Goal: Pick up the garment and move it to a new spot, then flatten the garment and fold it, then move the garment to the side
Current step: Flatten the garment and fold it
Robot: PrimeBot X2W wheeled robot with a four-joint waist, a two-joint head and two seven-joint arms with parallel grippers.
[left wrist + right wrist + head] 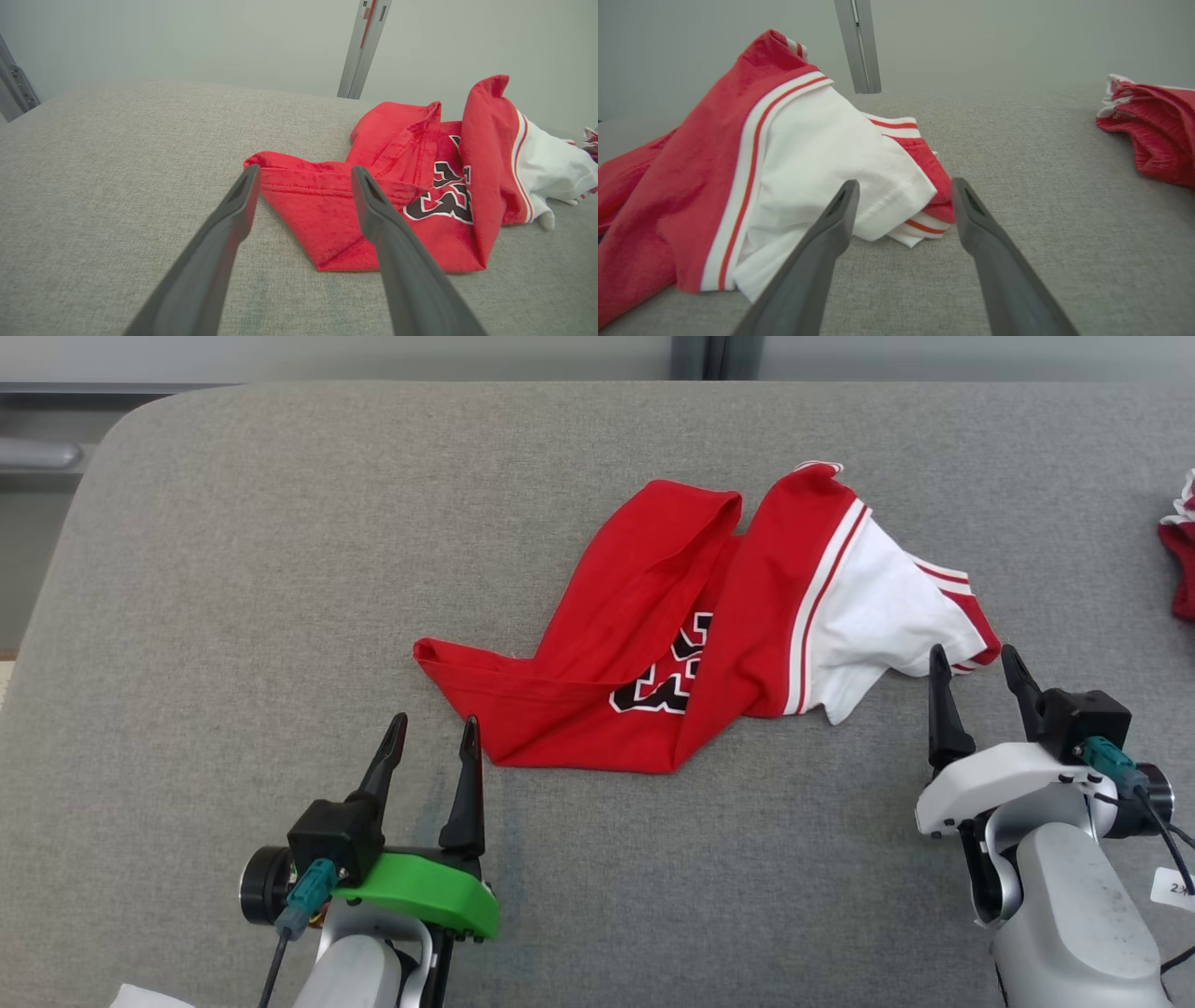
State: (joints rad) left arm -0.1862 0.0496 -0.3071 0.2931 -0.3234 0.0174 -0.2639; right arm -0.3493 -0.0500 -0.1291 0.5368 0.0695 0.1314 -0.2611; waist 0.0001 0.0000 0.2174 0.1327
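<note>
Garment (653, 616) crumpled, flattening looks due | left gripper (436, 719), right gripper (973, 651): jaws apart, empty | next: pinch opposite edges, spread.

On garment (607, 607), black print (646, 695) half buried under red fold, unreadable. At right edge, second red cloth (1182, 565) cut off. At bottom edge, white scrap (149, 997) clipped, unidentifiable.

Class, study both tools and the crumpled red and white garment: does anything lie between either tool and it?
Nothing visible does. The left tool, open, faces the garment across bare grey surface; the right tool, open, sits at its white sleeve. A second garment lies far right, clear of both.
</note>
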